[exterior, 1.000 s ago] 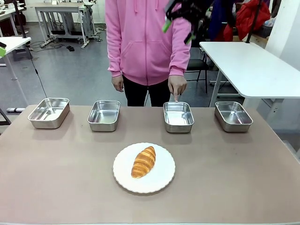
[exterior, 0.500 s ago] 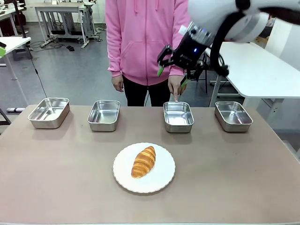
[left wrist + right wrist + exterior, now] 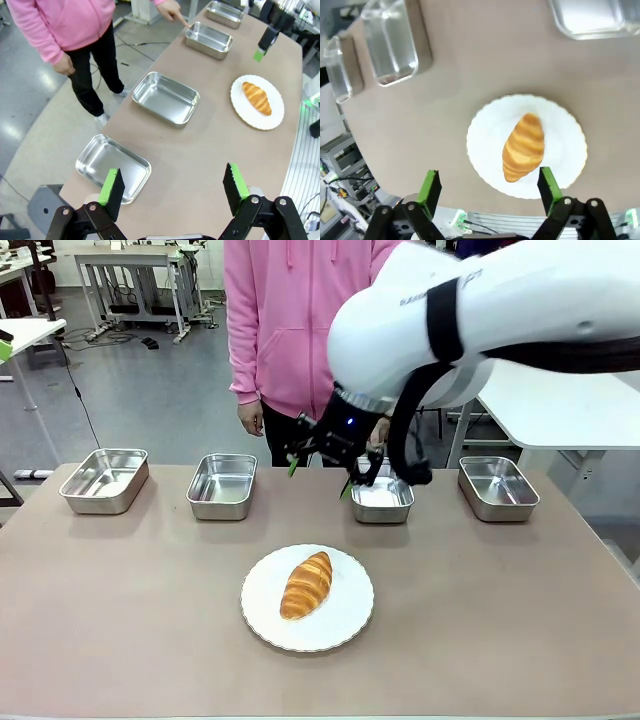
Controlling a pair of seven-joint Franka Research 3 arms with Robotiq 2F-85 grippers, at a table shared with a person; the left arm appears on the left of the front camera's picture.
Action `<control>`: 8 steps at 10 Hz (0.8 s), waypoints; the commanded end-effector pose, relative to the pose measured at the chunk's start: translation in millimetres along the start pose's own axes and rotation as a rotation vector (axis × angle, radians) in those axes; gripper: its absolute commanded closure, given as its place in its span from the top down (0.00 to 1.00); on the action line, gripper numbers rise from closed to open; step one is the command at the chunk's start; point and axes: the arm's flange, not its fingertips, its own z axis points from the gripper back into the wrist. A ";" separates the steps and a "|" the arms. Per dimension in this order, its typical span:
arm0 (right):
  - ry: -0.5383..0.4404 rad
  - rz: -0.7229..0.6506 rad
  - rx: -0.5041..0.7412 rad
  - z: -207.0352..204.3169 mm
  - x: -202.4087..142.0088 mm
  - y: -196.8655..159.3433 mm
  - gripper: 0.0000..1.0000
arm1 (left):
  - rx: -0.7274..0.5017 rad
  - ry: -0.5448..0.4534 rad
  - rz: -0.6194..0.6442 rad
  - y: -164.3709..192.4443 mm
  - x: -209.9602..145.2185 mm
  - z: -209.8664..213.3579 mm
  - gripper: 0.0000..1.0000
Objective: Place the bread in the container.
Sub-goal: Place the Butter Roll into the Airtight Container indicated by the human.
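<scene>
The bread (image 3: 306, 585), a golden-brown ridged roll, lies on a round white plate (image 3: 345, 617) at the table's middle. Four steel pans stand in a row beyond it. In the left wrist view a person's finger (image 3: 176, 11) points at the container (image 3: 209, 37), third from the left (image 3: 381, 502). My right gripper (image 3: 320, 476) hangs open above the table, between the plate and that pan, partly covering it. Its own view looks down on the bread (image 3: 523, 146) just beyond its open fingertips (image 3: 488, 186). My left gripper (image 3: 173, 190) is open, high over the table's left end.
The other pans sit at the far left (image 3: 104, 480), left of centre (image 3: 222, 485) and far right (image 3: 498, 487). A person in a pink hoodie (image 3: 300, 320) stands at the far edge. Bare tabletop surrounds the plate.
My right arm has swung down and to the left, from the top of the picture to just over the table behind the plate. It now covers the person's pointing hand.
</scene>
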 end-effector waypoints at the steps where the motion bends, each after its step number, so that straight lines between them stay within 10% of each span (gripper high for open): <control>1: 0.046 -0.075 -0.084 -21.2 2.4 19.3 1.00 | -0.005 -0.011 -0.007 -1.3 1.6 0.7 1.00; 8: 0.089 -0.085 -0.094 -44.7 -6.0 2.0 1.00 | -0.005 -0.011 -0.007 -1.3 1.6 0.7 1.00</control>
